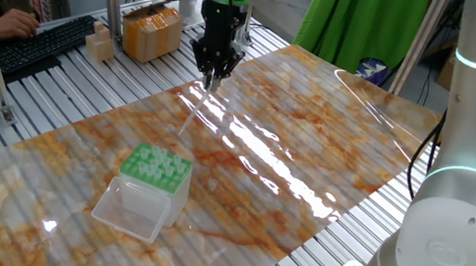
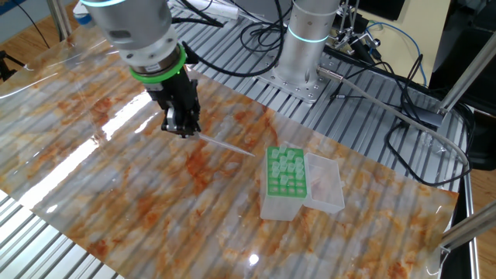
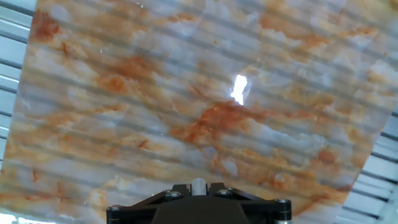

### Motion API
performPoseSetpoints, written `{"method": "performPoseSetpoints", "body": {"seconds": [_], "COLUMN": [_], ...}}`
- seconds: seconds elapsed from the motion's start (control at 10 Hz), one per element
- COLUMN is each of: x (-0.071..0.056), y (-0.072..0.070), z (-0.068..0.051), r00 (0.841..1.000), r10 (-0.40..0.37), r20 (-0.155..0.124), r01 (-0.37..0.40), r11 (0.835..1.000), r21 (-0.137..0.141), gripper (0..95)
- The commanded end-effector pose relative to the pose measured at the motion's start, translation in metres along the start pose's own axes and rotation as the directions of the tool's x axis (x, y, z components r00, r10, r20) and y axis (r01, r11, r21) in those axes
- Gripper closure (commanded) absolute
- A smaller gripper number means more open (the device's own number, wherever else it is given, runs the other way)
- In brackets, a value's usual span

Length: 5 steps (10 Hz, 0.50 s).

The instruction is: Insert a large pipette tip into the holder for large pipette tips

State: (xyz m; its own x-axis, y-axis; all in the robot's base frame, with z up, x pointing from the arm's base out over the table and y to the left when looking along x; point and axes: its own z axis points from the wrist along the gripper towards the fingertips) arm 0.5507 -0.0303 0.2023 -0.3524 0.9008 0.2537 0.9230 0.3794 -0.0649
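Gripper (image 2: 184, 132) clamped narrow on large pipette tip (image 2: 225, 144) – tip slants out above the marbled mat (image 2: 116, 178), clear of it; holder (image 2: 285, 172) sits apart, lid open

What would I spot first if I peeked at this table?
Probably the green-topped holder for large pipette tips, standing lid-open on the orange marbled mat. Next, the robot's black hand up above the mat, pinching a large pipette tip that slants out toward the box.
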Motion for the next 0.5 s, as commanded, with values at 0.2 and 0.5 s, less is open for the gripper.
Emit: {"method": "performPoseSetpoints", "body": {"seconds": [0.2,0.5], "x": [0.0,0.0], "y": [-0.0009,-0.0009], "z": [0.0002,0.0002], "r00": [1.0,0.999], "r10": [0.009,0.023], "r20": [0.02,0.046], "r01": [-0.009,-0.022], "r11": [1.0,1.0], "r21": [-0.01,-0.008], "gripper": [95.0,95.0]}}
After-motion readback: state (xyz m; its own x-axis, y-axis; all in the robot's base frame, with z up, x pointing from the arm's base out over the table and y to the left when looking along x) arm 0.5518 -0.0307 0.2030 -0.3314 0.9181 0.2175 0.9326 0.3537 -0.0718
